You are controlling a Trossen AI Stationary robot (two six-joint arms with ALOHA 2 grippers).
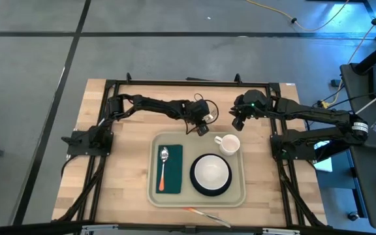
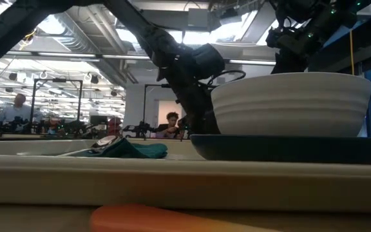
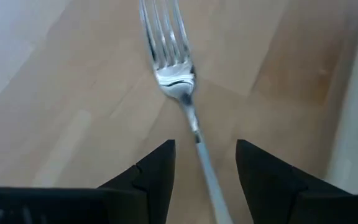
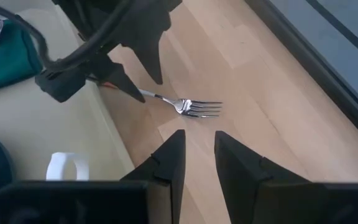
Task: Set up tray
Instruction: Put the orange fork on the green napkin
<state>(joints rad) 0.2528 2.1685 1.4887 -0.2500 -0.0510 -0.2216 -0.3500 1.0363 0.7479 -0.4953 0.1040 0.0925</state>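
The large cream rectangular plastic tray (image 1: 154,171) with rounded corners is sitting at the middle of the light wooden table (image 1: 123,104), nearer its front edge. Lying in it are a dark green rectangular napkin (image 1: 170,176) with a silver metal spoon (image 1: 164,163) on top, a white ribbed bowl (image 1: 211,172) resting on a dark round plate (image 1: 196,183), and a white mug (image 1: 228,143) in the far right corner. The left gripper (image 1: 202,128) is hovering just beyond the tray's far rim, its fingers (image 3: 157,171) standing apart on either side of the handle of a silver metal fork (image 4: 188,106) that is lying flat on the wood beside the tray. The right gripper (image 1: 238,121) is hanging near the mug, above the table, its jaws parted and holding nothing. An orange-handled utensil (image 1: 198,213) is lying on the table in front of the tray.
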